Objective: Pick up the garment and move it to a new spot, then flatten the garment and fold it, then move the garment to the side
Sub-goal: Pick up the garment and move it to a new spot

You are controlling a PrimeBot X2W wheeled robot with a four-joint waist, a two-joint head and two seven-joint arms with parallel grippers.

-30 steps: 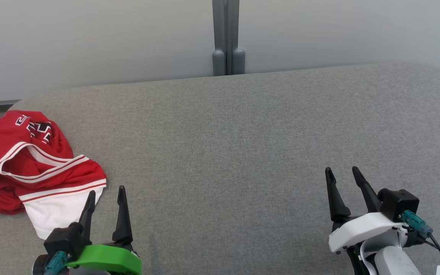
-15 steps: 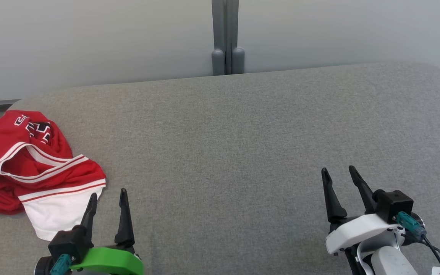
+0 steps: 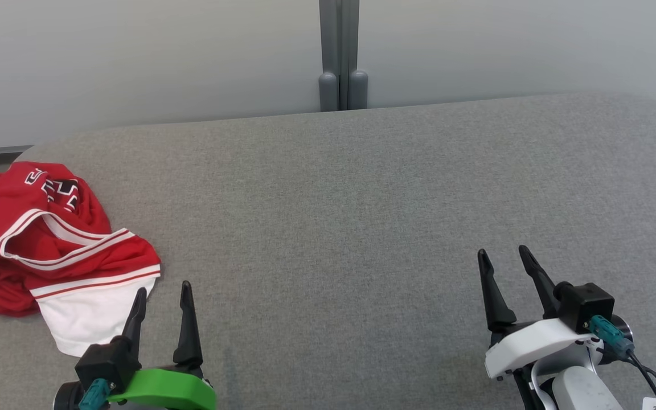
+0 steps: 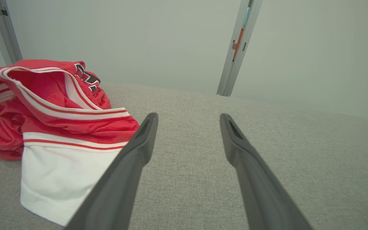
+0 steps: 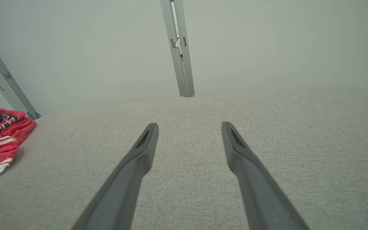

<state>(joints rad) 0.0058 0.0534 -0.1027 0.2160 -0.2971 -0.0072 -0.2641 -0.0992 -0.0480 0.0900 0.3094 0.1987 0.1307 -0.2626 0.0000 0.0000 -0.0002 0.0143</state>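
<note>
Crumpled red-and-white garment (image 3: 49,245) on grey surface (image 3: 333,199); left fingers (image 3: 187,330) and right fingers (image 3: 490,290) wide apart.

Crumpled jersey (image 3: 49,250) at the far left of the surface (image 3: 362,199); left gripper (image 3: 164,287) just beside its near corner; right gripper (image 3: 501,250) well apart, near right; post (image 3: 342,57) behind, centre.

1. A grey fabric-covered surface (image 3: 351,216) fills the head view from the bottom edge up to a far edge that rounds off at the upper left and upper right.
2. A red and white garment (image 3: 49,239) lies crumpled on it at the middle left of the frame, near the left rounded corner.
3. The garment's white panel lies flat toward the lower left. The red part, with white stripes and dark lettering, bunches above it.
</note>
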